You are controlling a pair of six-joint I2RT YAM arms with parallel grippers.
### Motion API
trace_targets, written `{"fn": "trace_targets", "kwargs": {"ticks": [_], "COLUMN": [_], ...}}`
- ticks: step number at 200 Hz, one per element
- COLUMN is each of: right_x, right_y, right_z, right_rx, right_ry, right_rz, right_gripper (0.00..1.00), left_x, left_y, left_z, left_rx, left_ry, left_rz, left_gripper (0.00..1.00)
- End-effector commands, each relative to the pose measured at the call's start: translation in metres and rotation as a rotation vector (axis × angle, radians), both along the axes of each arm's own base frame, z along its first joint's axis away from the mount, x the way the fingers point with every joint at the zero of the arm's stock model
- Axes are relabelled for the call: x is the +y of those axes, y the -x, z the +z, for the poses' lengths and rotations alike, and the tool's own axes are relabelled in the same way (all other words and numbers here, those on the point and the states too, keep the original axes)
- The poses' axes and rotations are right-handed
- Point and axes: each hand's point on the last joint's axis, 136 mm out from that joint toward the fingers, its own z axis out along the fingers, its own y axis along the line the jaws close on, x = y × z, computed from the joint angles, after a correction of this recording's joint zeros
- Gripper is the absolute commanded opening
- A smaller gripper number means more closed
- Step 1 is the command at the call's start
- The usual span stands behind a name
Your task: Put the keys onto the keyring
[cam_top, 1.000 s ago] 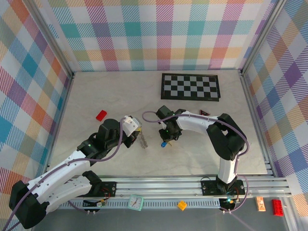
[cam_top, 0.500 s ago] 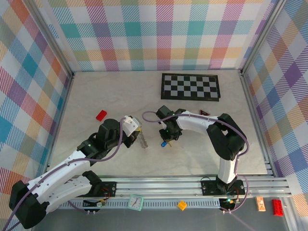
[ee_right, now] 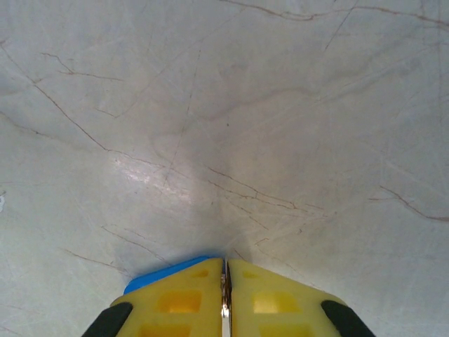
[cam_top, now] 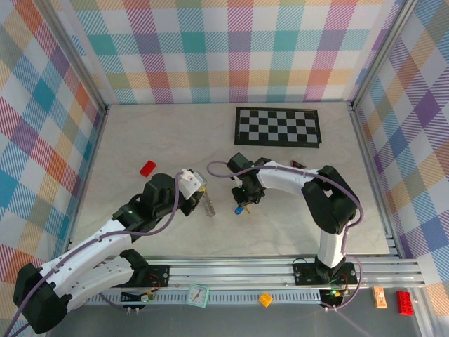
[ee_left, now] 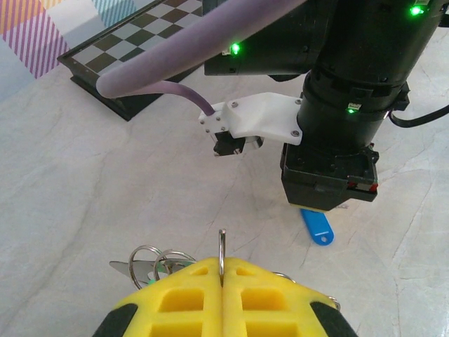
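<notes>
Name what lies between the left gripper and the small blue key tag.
Only bare marbled tabletop separates the left gripper from the small blue key tag, per the left wrist view.

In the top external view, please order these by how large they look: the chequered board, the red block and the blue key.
1. chequered board
2. red block
3. blue key, partly hidden, so its full size is unsure

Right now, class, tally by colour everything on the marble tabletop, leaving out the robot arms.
Red: 2, red block and red triangle
Blue: 1, blue key tag
Black-and-white: 1, chequered board
Total: 4
</notes>
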Motion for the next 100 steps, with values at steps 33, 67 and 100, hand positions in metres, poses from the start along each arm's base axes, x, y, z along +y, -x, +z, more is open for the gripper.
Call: {"fn": "trace_targets", "kwargs": {"ticks": [33,67,100], "right_x": [0.0012,0.0012,0.0001], "right_y": [-0.0005,-0.0004,0.0004], "right_z": [0.0044,0.0040,0.0023], "right_rx": [0.001,0.004,0.010], "right_ry": [0.008,0.010,0.016], "right_rz": [0.005,0.006,0.005], "right_gripper": [0.13,0.13,0.12], "left_x": [-0.0073,-0.0069,-0.0071], "left_y": [0.0009,0.0011,0.0015], "left_z": [0.0104,0.0109,0.0109], "left_rx": [-0.034,-0.036,-0.036], "left_ry": [0.033,0.033,0.034], "left_rz": [-0.030,-0.030,-0.031], "left_gripper": [0.00,0.00,0.00]}}
